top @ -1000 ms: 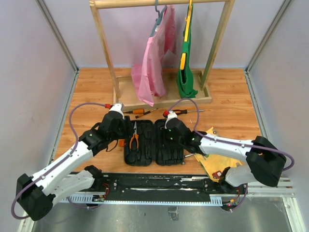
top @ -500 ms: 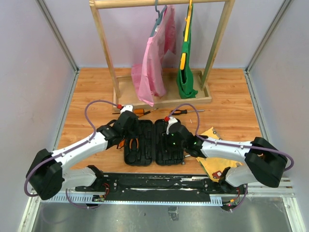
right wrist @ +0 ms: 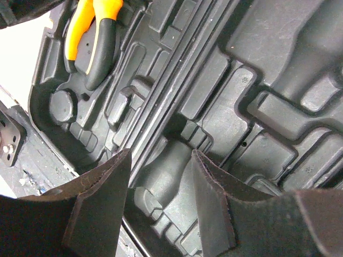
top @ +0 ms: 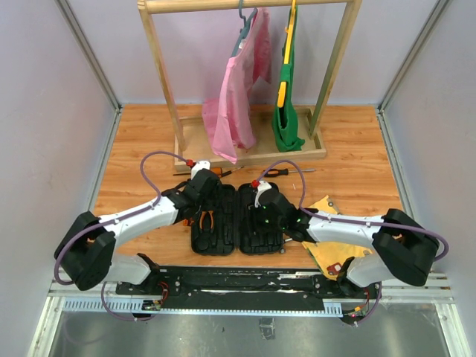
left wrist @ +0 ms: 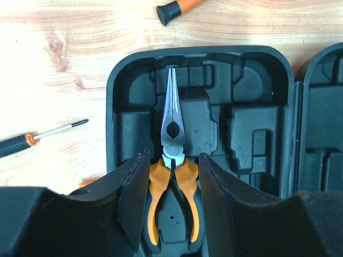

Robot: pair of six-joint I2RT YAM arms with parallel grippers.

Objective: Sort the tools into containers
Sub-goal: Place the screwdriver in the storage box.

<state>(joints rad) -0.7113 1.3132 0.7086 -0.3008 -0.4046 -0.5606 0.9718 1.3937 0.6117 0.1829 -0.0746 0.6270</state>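
1. The left gripper [left wrist: 174, 156] is set at a middling width, with its fingers on either side of the handles of the orange-handled pliers [left wrist: 172, 131]. Whether the handles are squeezed cannot be told.
2. The pliers are seated directly beneath it, in a moulded slot of the left half of the tool case [left wrist: 113, 118], nose pointing away from the fingertips.
3. Change: within the last second the left gripper has been brought in from the left over the case, and its jaws have been narrowed slightly. The right gripper [right wrist: 161, 154] has hardly been moved. It is parted, nothing is held, and the right half lies below it.
4. Judgement: the pliers are being seated or re-gripped, and the other tools are not yet sorted.
5. Count:
   - One case with two halves.
   - One pair of pliers.
   - At least three screwdrivers on the table:
     - The first screwdriver [left wrist: 179, 6] lies beyond the left fingertips.
     - The second screwdriver [left wrist: 37, 140] lies to their left.
     - The third screwdriver [top: 281, 172] lies beyond the right gripper.
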